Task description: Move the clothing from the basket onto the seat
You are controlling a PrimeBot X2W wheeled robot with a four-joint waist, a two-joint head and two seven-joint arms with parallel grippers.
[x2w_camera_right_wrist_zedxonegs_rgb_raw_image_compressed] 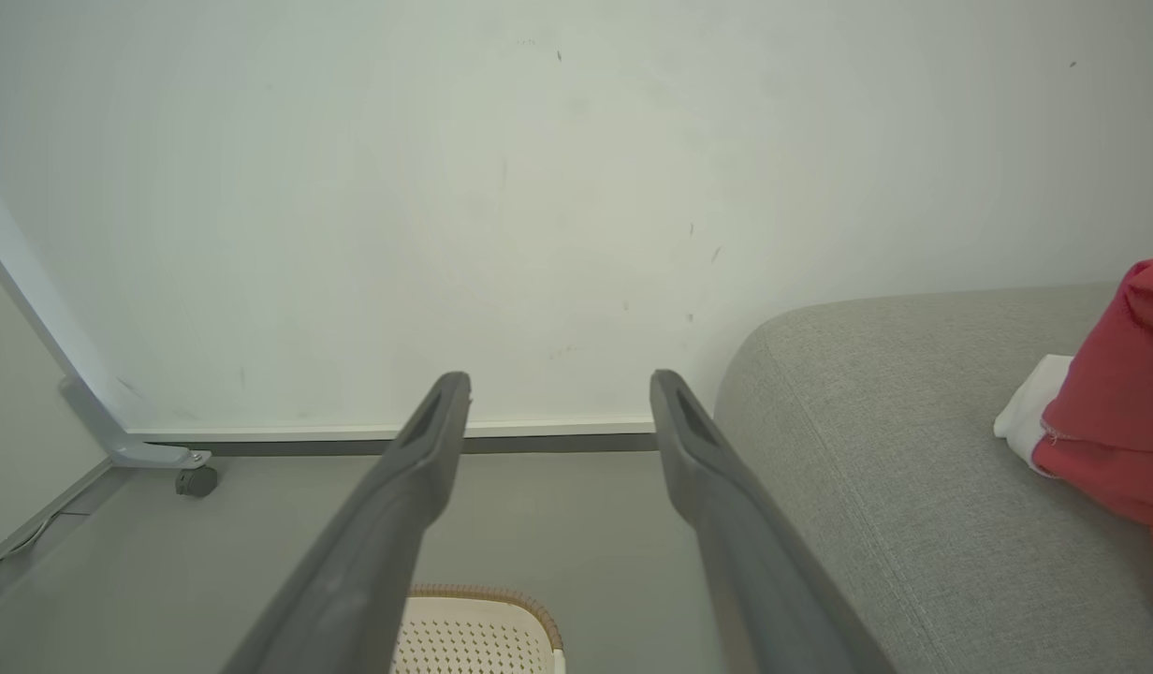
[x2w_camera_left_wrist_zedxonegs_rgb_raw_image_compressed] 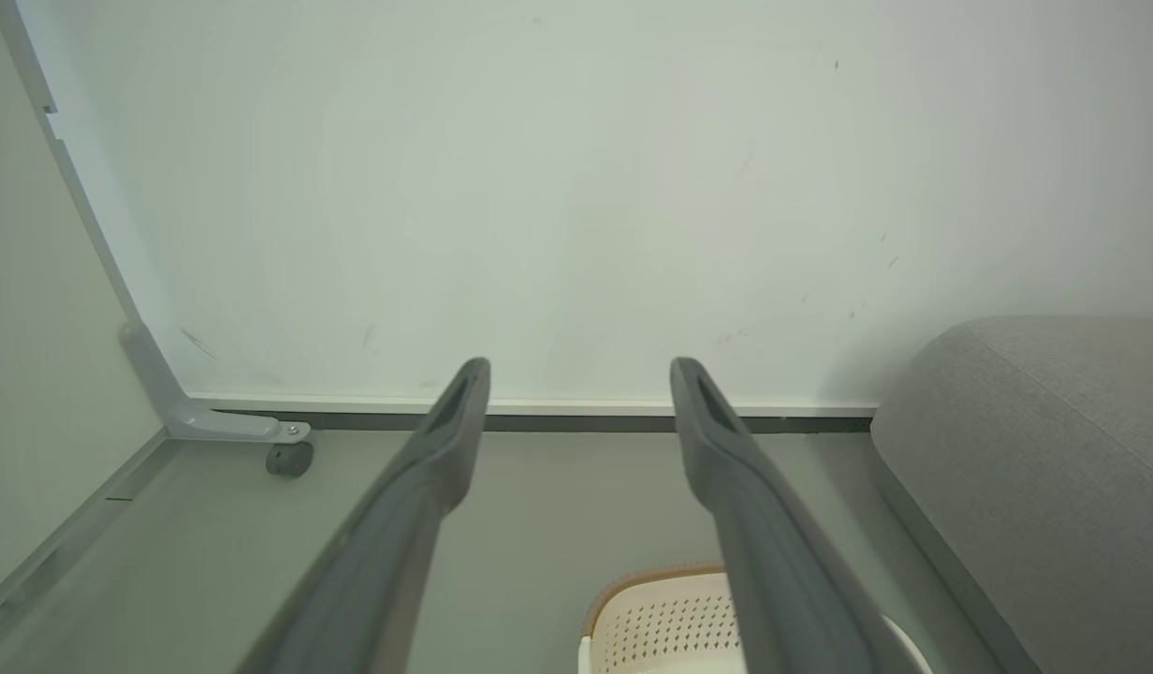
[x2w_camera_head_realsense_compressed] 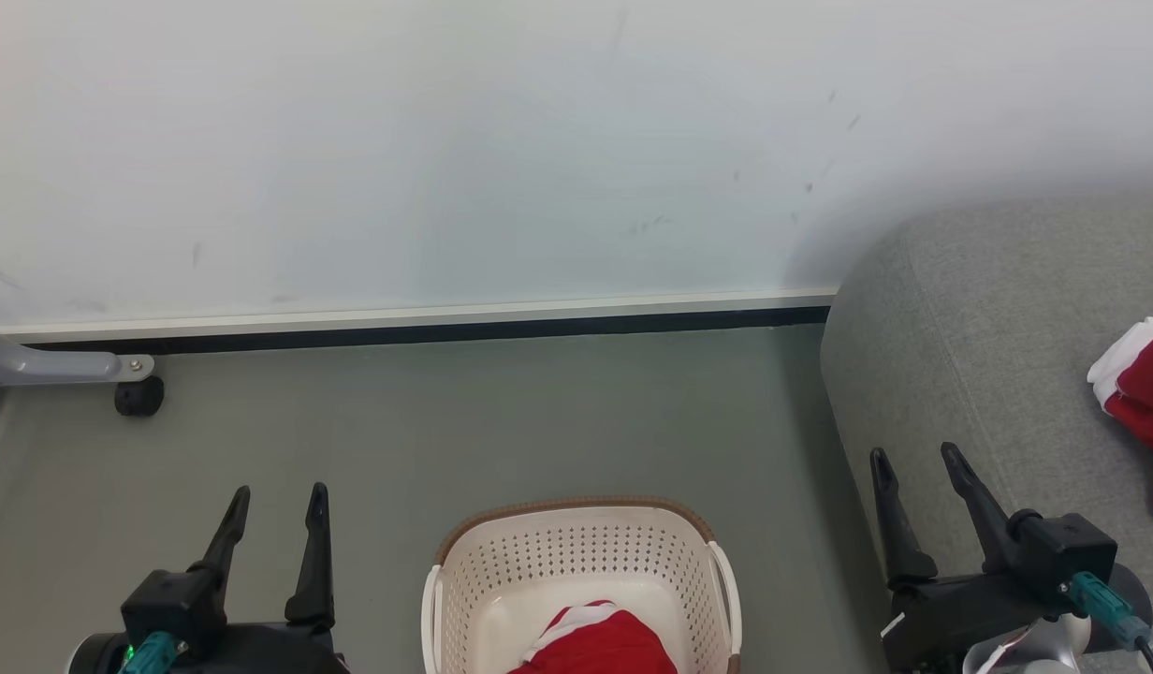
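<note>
Red clothing (x2w_camera_head_realsense_compressed: 600, 646): lying bunched in the near end of the basket (x2w_camera_head_realsense_compressed: 576, 562), partly cut off by the head view's lower edge; not yet being lifted.
Other garment (x2w_camera_head_realsense_compressed: 1147, 384): resting on the seat (x2w_camera_head_realsense_compressed: 988, 318), well apart from the basket.
Left tool (x2w_camera_head_realsense_compressed: 281, 490): hanging over the floor (x2w_camera_head_realsense_compressed: 539, 421) left of the basket, fingers standing wide, holding nothing.
Right tool (x2w_camera_head_realsense_compressed: 914, 452): hanging at the seat's left flank, right of the basket, fingers likewise wide, carrying nothing.
Risk, reach: probably needing to go down and inward past the brown rim; striking the rim or a handle and so shoving or tipping the basket.
Risk, grip: pinching only a fold of soft fabric, letting it slip out or trail back over the rim.
Risk, snag: catching a fingertip in the perforated wall, dragging the basket up too.
Risk, drop-off: releasing too near the seat's rounded corner, sending the cloth sliding to the floor.
</note>
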